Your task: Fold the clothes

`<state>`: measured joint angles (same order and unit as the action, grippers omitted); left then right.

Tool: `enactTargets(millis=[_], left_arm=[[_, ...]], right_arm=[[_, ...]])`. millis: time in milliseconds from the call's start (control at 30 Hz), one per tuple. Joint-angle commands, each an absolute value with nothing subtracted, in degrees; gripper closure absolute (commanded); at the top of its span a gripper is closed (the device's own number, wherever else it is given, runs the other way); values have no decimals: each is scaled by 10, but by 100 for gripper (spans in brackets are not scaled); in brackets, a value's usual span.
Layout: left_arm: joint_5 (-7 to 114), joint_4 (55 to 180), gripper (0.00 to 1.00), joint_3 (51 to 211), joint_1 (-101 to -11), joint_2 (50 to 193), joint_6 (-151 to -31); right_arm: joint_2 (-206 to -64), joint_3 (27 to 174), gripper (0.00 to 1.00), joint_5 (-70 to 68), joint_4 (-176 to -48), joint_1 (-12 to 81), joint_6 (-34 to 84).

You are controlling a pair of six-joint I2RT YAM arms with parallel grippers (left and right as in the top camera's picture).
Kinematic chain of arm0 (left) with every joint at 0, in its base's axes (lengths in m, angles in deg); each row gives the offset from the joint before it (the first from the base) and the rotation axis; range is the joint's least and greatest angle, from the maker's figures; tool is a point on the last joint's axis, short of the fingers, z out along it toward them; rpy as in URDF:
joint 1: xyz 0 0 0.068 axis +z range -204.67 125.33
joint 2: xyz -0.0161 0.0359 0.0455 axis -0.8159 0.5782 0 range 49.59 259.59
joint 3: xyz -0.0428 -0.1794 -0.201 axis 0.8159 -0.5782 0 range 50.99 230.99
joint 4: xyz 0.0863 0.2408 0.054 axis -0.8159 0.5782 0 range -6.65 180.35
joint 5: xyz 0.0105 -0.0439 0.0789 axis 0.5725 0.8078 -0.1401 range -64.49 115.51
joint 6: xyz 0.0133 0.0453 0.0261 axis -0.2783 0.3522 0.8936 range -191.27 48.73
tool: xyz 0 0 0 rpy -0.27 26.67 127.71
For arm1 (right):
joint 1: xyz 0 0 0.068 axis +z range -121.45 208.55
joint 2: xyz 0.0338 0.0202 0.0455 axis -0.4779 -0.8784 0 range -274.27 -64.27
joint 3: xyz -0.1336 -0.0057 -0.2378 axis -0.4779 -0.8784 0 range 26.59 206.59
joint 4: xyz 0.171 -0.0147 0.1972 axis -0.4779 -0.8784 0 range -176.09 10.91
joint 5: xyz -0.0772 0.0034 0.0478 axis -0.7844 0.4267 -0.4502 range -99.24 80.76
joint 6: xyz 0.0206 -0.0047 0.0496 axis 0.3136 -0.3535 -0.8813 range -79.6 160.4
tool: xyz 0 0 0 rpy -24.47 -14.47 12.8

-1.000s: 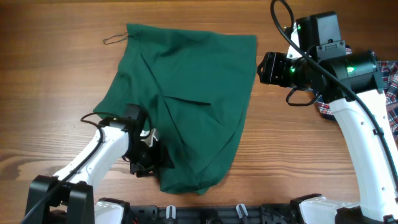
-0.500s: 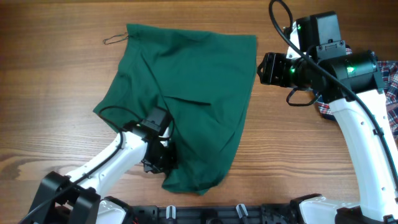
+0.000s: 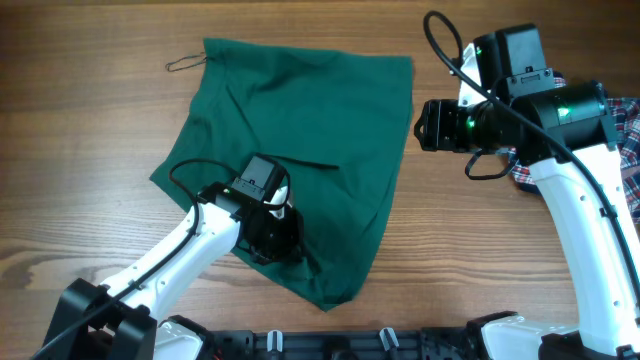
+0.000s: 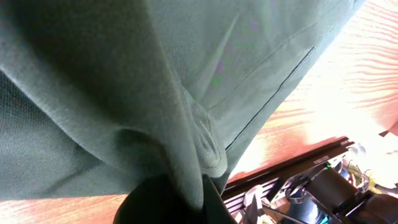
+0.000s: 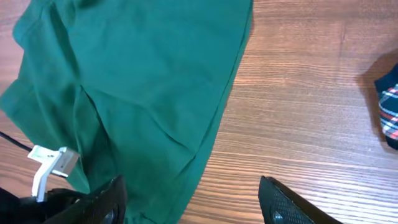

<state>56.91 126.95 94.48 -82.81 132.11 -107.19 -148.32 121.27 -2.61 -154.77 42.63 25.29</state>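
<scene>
Pinching the green garment [image 3: 320, 110] with the left gripper [image 3: 283, 238] near the front edge; holding the right gripper [image 5: 191, 190] spread wide.

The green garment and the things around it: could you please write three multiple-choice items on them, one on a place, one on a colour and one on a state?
1. Where does the plaid garment lie?
A. At the right edge of the table, by the right arm.
B. At the near edge, in the middle.
C. At the left edge.

2. What colour is the big garment in the middle?
A. Red.
B. Dark green.
C. White.

3. How is the right gripper?
A. Shut on plaid cloth.
B. Shut on a cord.
C. Open, holding nothing.

Answers:
1 A, since plaid cloth shows beside the right arm at the right edge.
2 B, since the cloth is dark green in every view.
3 C, since the right wrist view shows its fingers wide apart with nothing between them.
</scene>
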Motion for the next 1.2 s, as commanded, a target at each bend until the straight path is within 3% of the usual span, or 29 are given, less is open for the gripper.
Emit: enactTargets(millis=[0,233,300,367,467,533,667,767,800,833,867,900,933,967,1100,1167], left_arm=[[574,1263,96,952,-830,1322,-1075],[595,1054,93,952,-830,1322,-1081],[595,1015,85,952,-830,1322,-1084],[595,1002,83,952,-830,1322,-1084],[595,1005,64,952,-831,1322,-1084],[595,1009,43,952,-831,1322,-1084],[580,1021,54,952,-804,1322,-1076],[580,1020,39,968,-676,1321,-1035],[580,1025,44,973,-632,1321,-1018],[580,1035,56,977,-599,1321,-1014],[578,1048,82,977,-547,1321,-999],[562,1064,96,977,-505,1321,-987],[530,1083,96,977,-464,1321,-982],[513,1096,96,977,-433,1321,-969],[402,1103,96,977,-403,1352,-970],[382,1077,96,977,-402,1393,-972]], right_arm=[[-1483,1209,31,-16,-1547,425,265],[-1483,1209,31,-18,-1541,425,265],[-1483,1209,31,-17,-1541,425,265],[-1483,1209,32,-17,-1540,425,265],[-1483,1209,32,-18,-1539,425,265],[-1483,1209,31,-17,-1541,425,265],[-1483,1208,23,-17,-1553,425,269],[-1483,1206,23,6,-1553,425,267],[-1483,1206,23,11,-1551,425,267],[-1483,1206,24,11,-1550,425,267],[-1484,1206,27,11,-1549,425,267],[-1485,1206,33,11,-1549,425,267],[-1489,1206,54,11,-1548,425,267],[-1494,1206,62,11,-1548,425,267],[-1532,1206,83,21,-1547,426,268],[-1544,1206,86,36,-1544,426,269]])
